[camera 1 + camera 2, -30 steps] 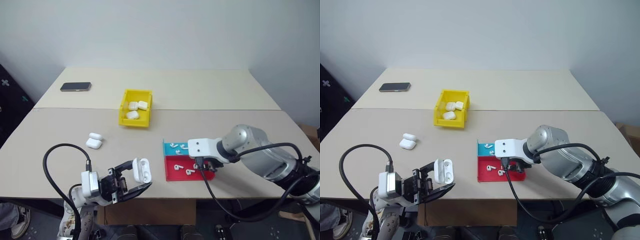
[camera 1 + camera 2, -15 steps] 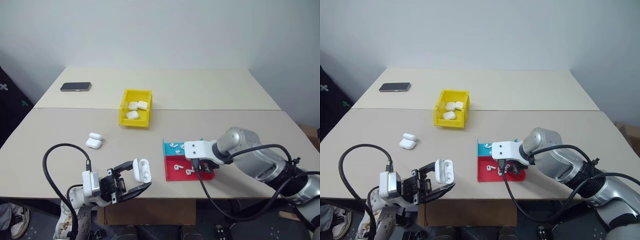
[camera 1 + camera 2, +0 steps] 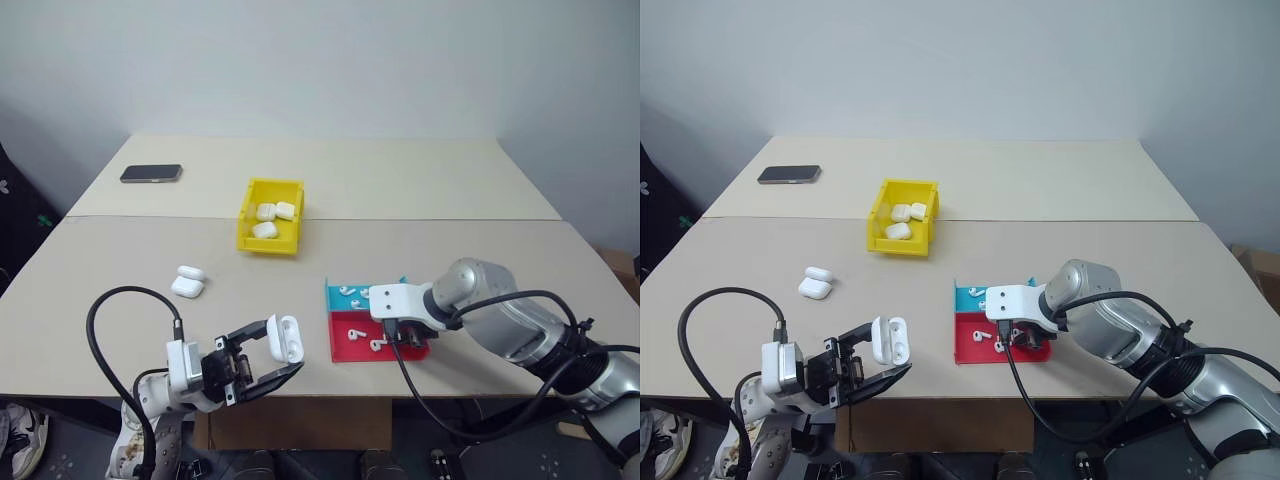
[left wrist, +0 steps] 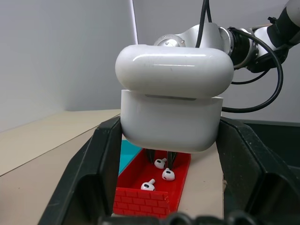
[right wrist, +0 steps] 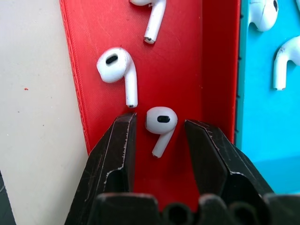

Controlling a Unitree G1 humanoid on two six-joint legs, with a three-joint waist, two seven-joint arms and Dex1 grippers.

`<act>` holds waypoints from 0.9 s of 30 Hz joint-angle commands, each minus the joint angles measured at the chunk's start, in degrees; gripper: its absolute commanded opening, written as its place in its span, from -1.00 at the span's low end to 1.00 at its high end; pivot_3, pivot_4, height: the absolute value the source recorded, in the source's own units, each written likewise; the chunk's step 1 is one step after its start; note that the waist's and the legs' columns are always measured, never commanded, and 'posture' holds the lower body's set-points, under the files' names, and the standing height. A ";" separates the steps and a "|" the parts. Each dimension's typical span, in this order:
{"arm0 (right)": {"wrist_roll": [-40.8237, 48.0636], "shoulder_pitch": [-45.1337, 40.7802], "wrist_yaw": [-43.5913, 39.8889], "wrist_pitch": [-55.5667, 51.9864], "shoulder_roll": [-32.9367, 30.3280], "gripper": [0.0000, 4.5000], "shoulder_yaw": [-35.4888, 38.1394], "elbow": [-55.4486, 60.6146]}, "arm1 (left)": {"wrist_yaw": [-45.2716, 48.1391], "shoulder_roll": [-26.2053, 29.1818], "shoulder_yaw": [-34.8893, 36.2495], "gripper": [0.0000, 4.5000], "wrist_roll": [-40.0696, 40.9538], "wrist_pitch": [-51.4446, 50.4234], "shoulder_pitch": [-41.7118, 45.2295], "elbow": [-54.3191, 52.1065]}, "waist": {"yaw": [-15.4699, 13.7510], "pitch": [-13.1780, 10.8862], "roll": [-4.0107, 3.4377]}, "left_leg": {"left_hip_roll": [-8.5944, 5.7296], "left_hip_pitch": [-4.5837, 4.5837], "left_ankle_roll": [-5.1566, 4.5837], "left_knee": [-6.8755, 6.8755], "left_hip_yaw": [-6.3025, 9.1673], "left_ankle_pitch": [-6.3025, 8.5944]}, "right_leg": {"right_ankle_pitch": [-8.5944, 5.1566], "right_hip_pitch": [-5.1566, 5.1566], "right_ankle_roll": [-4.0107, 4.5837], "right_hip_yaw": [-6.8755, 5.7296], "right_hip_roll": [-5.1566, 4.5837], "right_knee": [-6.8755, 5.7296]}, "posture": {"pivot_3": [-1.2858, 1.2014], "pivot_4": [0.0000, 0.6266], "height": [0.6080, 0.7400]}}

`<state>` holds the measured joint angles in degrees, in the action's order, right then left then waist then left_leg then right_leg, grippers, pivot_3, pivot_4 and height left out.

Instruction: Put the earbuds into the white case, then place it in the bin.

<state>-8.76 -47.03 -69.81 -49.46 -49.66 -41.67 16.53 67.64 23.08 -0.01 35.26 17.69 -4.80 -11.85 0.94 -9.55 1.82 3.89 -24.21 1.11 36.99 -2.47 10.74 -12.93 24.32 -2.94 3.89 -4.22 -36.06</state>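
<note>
- Pale grey walls back a beige table (image 3: pixel 420 180) where a humanoid robot works with both arms.
- One earbud (image 5: pixel 160 123) lies on the floor of the red tray (image 5: pixel 98 56), between the parted fingers (image 5: pixel 117 154) of the right gripper (image 5: pixel 158 140); neither finger touches it, and the jaws stand open around it.
- More earbuds (image 5: pixel 118 70) lie in the same red tray, and others rest in the blue tray (image 3: pixel 345 297) that adjoins it on the far side.
- At the table's near edge, the left gripper (image 3: pixel 262 352) has its jaws clamped on the white case (image 3: pixel 284 338), whose hinged lid stands open; the wrist view shows the case (image 4: pixel 171 93) pinched between both fingers.
- Farther back on the table sits the yellow bin (image 3: pixel 270 228), with three white cases inside.
- One more white case lies open on the table to the left of the bin, nearer the robot.
- A dark phone (image 3: pixel 151 173) rests flat near the far left corner.
</note>
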 commanded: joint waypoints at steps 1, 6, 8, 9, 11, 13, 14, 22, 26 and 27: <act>-0.89 -0.36 -0.23 0.64 0.45 -0.10 1.14 0.50 | -0.58 0.38 0.08 0.23 -0.28 -0.07 -0.07 -2.99 | 0.02 0.00 0.00 | 0.00 0.00 0.00 0.00 0.00 0.00 | 0.00 0.00 0.00 0.00 0.00 0.00 | 0.03 -0.52 1.00; -1.89 -0.17 -0.31 1.25 0.49 -0.27 0.79 -0.02 | -1.14 0.55 0.25 0.23 -0.59 -0.46 -0.75 -3.75 | 0.00 0.00 0.00 | 0.00 0.00 0.00 0.00 0.00 0.00 | 0.01 0.00 -0.01 0.00 0.00 0.00 | 0.03 -0.52 1.00; -1.90 0.01 -0.50 0.95 0.66 -0.35 1.09 0.02 | -1.45 0.90 0.35 0.23 -0.69 -0.96 -1.18 -4.28 | 0.00 0.00 0.00 | 0.00 0.00 0.00 0.00 0.00 0.00 | 0.01 0.00 -0.01 0.00 0.00 0.00 | 0.03 -0.52 1.00; -2.00 0.08 -0.70 1.23 0.53 -0.35 1.09 0.16 | -1.49 0.95 0.38 0.23 -0.68 -1.06 -1.28 -4.42 | 0.01 0.00 0.00 | 0.00 0.00 0.00 0.00 0.00 0.00 | 0.01 0.00 -0.01 0.00 0.00 0.00 | 0.03 -0.52 1.00; -1.99 0.20 -0.85 1.19 0.48 -0.35 1.22 0.17 | -1.64 0.97 0.39 0.23 -0.71 -1.21 -1.31 -4.54 | 0.00 0.00 0.00 | 0.00 0.00 0.00 0.00 0.00 0.00 | -0.01 0.00 0.02 0.00 0.00 -0.01 | 0.03 -0.52 1.00; -2.31 0.45 -0.70 1.37 0.35 -0.35 1.20 0.17 | -1.64 0.97 0.41 0.23 -0.71 -1.30 -1.40 -4.62 | 0.00 0.00 0.00 | 0.00 0.00 0.00 0.00 0.00 0.00 | -0.01 -0.01 0.02 0.00 0.00 0.00 | 0.03 -0.52 1.00; -2.40 0.48 -0.67 1.44 0.41 -0.35 1.19 0.03 | -1.67 1.03 0.45 0.23 -0.70 -1.43 -1.41 -4.62 | 0.00 0.00 0.00 | 0.00 0.01 0.00 0.00 0.00 0.00 | -0.01 -0.01 0.02 0.00 0.00 0.00 | 0.03 -0.52 1.00; -3.09 0.85 -0.60 1.95 0.34 -0.52 1.16 -0.31 | -1.58 0.94 0.53 0.23 -0.80 -1.23 -1.09 -4.10 | 0.00 0.00 0.00 | 0.00 0.03 0.00 0.00 0.00 0.00 | -0.01 -0.02 0.02 0.00 0.00 0.00 | 0.03 -0.52 1.00; -2.56 1.10 -0.93 1.50 0.24 -0.52 1.61 0.51 | -1.57 1.01 0.47 0.23 -0.84 -1.41 -1.04 -4.00 | -0.02 0.01 -0.01 | 0.00 0.04 0.00 0.00 0.00 0.00 | -0.02 -0.03 0.03 0.00 0.00 0.00 | 0.03 -0.52 1.00; -2.40 1.15 -1.04 1.38 0.24 -0.52 1.74 0.71 | -1.58 1.04 0.45 0.23 -0.86 -1.45 -1.05 -4.01 | -0.03 0.01 -0.01 | 0.00 0.04 0.00 0.00 0.00 0.00 | -0.02 -0.04 0.04 0.00 0.00 0.00 | 0.03 -0.52 1.00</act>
<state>-10.77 -46.34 -70.47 -47.93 -48.97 -41.37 16.39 66.21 23.79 0.03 33.91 16.16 -5.92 -14.22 0.91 -9.54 1.81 3.89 -24.17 1.11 36.99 -2.47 10.74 -12.96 24.28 -2.90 3.89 -4.21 -36.06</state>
